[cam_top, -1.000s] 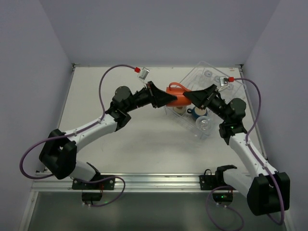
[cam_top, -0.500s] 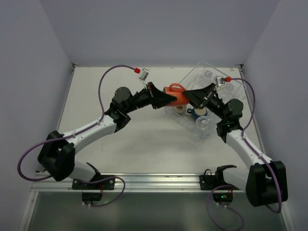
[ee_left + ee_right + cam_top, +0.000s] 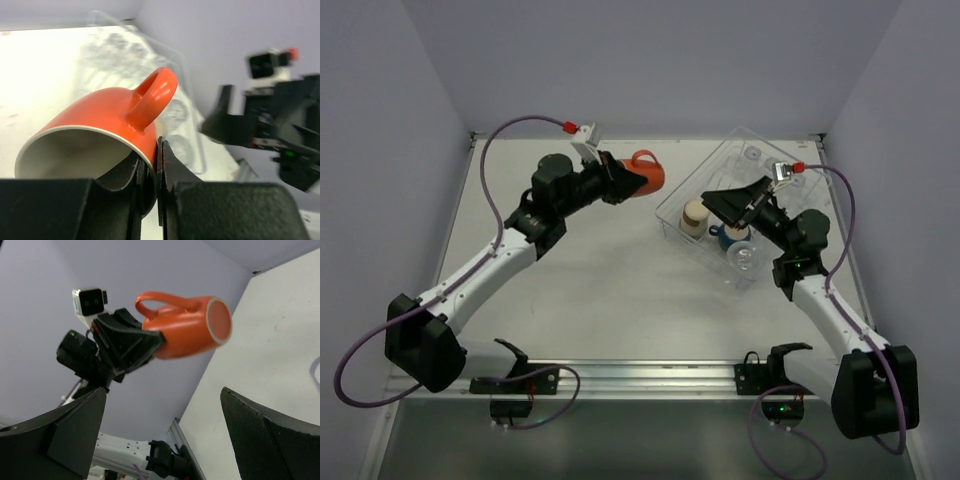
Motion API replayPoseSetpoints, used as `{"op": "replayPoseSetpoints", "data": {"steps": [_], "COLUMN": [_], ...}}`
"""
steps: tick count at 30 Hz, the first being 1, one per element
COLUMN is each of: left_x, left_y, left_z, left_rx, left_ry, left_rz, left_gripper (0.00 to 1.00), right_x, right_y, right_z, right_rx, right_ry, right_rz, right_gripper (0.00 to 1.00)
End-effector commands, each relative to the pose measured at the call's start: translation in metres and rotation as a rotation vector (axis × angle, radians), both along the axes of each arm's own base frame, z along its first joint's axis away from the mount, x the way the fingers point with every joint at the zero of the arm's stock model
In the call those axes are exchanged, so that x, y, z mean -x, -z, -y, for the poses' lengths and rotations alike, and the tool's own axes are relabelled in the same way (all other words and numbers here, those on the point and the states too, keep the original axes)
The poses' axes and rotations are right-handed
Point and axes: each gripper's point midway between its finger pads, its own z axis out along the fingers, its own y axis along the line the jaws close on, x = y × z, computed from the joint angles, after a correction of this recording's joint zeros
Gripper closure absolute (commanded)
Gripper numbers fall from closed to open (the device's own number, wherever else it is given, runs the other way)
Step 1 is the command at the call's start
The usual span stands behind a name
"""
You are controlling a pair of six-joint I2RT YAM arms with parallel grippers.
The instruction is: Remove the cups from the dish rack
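precariously, the left tool (image 3: 157, 150) pinches just the rim of the glossy orange-red handled mug (image 3: 105, 112) above the white bench (image 3: 600, 270); it could slip. right tool (image 3: 720, 203) gapes empty.

The white table (image 3: 620, 270) carries the dish rack (image 3: 718, 160) (clear plastic).

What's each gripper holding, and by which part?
Left gripper pinches the orange-red mug by its rim wall, beside the handle. Right gripper is open, holding nothing.
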Motion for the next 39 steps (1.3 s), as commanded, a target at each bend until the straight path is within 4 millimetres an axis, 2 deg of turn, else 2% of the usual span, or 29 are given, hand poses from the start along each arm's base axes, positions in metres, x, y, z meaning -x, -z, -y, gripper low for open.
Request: {"op": "replayPoseSetpoints", "data": {"steps": [1, 2, 4, 5, 6, 7, 8, 9, 11, 13, 14, 16, 20, 25, 27, 32, 36, 39], "left_x": [-0.048, -0.059, -0.080, -0.093, -0.098, -0.104, -0.108, -0.115, -0.123, -0.126, -0.128, -0.129, -0.130, -0.132, -0.134, -0.141, -0.150, -0.148], "left_y": [-0.024, -0.015, 0.007, 0.027, 0.036, 0.041, 0.052, 0.071, 0.094, 0.109, 0.126, 0.138, 0.165, 0.188, 0.198, 0.205, 0.217, 0.224], "left_z": [-0.069, -0.084, -0.106, -0.129, -0.139, -0.160, -0.169, -0.175, -0.192, -0.212, -0.217, -0.233, -0.252, -0.277, -0.281, -0.301, -0.305, -0.306], "left_rx": [-0.130, -0.183, -0.311, -0.418, -0.464, -0.522, -0.572, -0.615, -0.675, -0.738, -0.773, -0.804, -0.832, -0.875, -0.888, -0.955, -0.931, -0.930], "left_ry": [-0.238, -0.307, -0.382, -0.452, -0.475, -0.538, -0.560, -0.571, -0.594, -0.641, -0.638, -0.657, -0.662, -0.674, -0.662, -0.726, -0.711, -0.702], "left_rz": [0.033, 0.001, -0.038, -0.108, -0.139, -0.182, -0.208, -0.255, -0.326, -0.377, -0.419, -0.467, -0.541, -0.616, -0.635, -0.644, -0.679, -0.694], "left_gripper": [1.00, 1.00, 1.00, 1.00, 1.00, 1.00, 1.00, 1.00, 1.00, 1.00, 1.00, 1.00, 1.00, 1.00, 1.00, 1.00, 1.00, 1.00], "right_x": [0.003, 0.000, -0.003, -0.004, -0.004, -0.004, -0.004, -0.004, 0.000, 0.005, 0.006, 0.010, 0.012, 0.014, 0.014, 0.012, 0.011, 0.010], "right_y": [0.009, 0.015, 0.010, 0.027, 0.030, 0.037, 0.040, 0.041, 0.050, 0.057, 0.060, 0.065, 0.074, 0.084, 0.085, 0.090, 0.091, 0.091], "right_z": [0.003, 0.006, 0.016, 0.019, 0.022, 0.029, 0.031, 0.031, 0.031, 0.026, 0.026, 0.023, 0.022, 0.021, 0.020, 0.019, 0.020, 0.022], "right_rx": [0.080, 0.149, 0.218, 0.300, 0.337, 0.409, 0.443, 0.467, 0.525, 0.560, 0.580, 0.601, 0.642, 0.660, 0.661, 0.670, 0.677, 0.688], "right_ry": [0.024, 0.058, 0.148, 0.171, 0.195, 0.236, 0.251, 0.259, 0.257, 0.239, 0.245, 0.234, 0.237, 0.228, 0.228, 0.225, 0.230, 0.241], "right_rz": [-0.006, 0.026, 0.049, 0.023, 0.022, 0.013, 0.010, 0.011, 0.006, -0.005, 0.003, 0.002, 0.007, -0.003, -0.002, -0.007, -0.015, -0.014], "right_gripper": [0.01, 0.01, 0.01, 0.01, 0.01, 0.01, 0.01, 0.01, 0.01, 0.01, 0.01, 0.01, 0.01, 0.01, 0.01, 0.01, 0.01, 0.01]}}
